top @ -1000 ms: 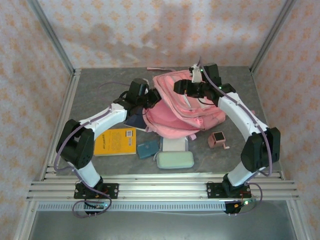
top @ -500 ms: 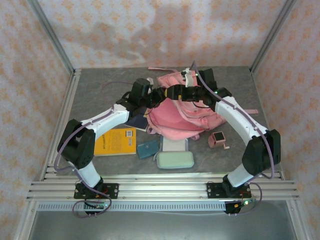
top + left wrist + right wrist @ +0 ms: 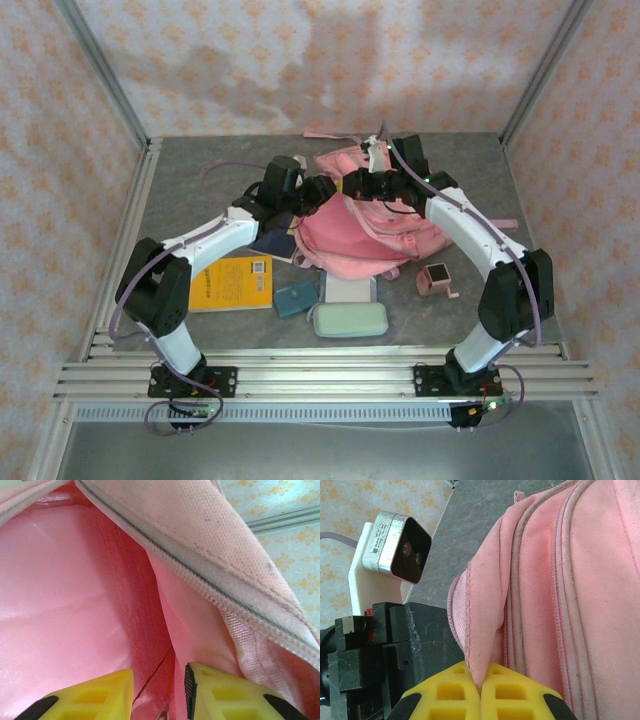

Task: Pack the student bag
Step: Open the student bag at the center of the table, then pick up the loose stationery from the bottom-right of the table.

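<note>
at table [image 3: 180, 190] rear, right gripper [image 3: 481, 680] pinching bag [image 3: 365, 235] rim fabric; left gripper [image 3: 159, 690] reaching inside, jaws apart; book [image 3: 232, 282], pouch [image 3: 349, 320] lying outside, packing apparently not yet starting.

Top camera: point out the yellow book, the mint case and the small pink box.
yellow book [image 3: 232, 282], top view, middle of its cover.
mint case [image 3: 350, 320], top view, centre of its top face.
small pink box [image 3: 436, 278], top view, its upper face.
</note>
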Robot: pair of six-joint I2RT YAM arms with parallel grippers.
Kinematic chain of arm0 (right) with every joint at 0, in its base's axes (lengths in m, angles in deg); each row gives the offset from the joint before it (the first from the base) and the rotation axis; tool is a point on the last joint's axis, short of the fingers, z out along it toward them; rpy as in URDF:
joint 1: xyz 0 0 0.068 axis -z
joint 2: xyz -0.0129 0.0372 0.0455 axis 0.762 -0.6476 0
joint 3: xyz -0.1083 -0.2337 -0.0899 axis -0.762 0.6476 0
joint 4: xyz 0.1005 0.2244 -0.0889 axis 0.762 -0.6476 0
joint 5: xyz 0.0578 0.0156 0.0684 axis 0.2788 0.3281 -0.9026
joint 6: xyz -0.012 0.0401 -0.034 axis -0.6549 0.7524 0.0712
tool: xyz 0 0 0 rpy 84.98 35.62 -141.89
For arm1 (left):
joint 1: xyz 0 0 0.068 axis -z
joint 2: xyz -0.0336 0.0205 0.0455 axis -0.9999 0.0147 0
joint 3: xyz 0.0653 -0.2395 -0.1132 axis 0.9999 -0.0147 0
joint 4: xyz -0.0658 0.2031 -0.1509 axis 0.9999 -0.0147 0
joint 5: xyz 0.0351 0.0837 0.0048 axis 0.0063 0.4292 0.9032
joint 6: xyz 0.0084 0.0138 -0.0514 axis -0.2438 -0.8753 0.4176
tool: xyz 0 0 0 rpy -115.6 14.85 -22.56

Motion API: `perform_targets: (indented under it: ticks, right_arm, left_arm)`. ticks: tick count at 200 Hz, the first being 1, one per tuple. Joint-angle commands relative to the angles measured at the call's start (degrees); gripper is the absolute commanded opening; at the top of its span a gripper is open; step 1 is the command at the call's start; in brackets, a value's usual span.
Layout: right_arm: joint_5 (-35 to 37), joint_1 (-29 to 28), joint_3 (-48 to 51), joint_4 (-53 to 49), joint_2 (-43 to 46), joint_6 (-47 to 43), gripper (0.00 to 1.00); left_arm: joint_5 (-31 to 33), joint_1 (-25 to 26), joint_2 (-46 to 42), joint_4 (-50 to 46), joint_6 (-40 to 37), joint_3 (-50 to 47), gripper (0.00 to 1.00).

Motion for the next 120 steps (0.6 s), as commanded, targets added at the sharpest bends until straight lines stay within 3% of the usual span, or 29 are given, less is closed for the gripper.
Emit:
perform_targets:
  ticks: [1,23,44,58,81,101,120]
  right_arm:
    - [7.24,0.30,-4.52,1.50,1.55,2.38,0.00]
    - [20.51,0.64,-9.71,-2.29,1.86,6.92,0.00]
    - [27.81,1.05,-17.89,-8.73,-0.98,10.07,0.00]
    - [28.90,1.82,-23.77,-13.69,-3.95,11.22,0.00]
    - [27.47,3.67,-29.93,-18.75,-7.82,12.62,0.00]
    - [23.48,4.96,-30.33,-17.85,-8.57,13.99,0.00]
    - [22.92,5.23,-30.90,-18.60,-9.05,12.76,0.00]
  left_arm:
    - [2.60,0.77,-4.76,-8.13,-6.76,3.65,0.34]
    - [7.52,1.05,-7.94,-21.20,-14.21,7.59,0.38]
    - [10.18,2.41,-9.22,-32.08,-21.96,12.53,0.47]
    - [12.28,4.55,-10.09,-37.46,-26.55,14.35,0.55]
    - [9.35,7.76,-9.89,-42.42,-32.14,14.73,0.63]
    - [10.05,14.29,-8.41,-43.42,-40.77,14.69,0.68]
    - [14.52,20.85,-6.18,-39.76,-46.09,14.30,0.70]
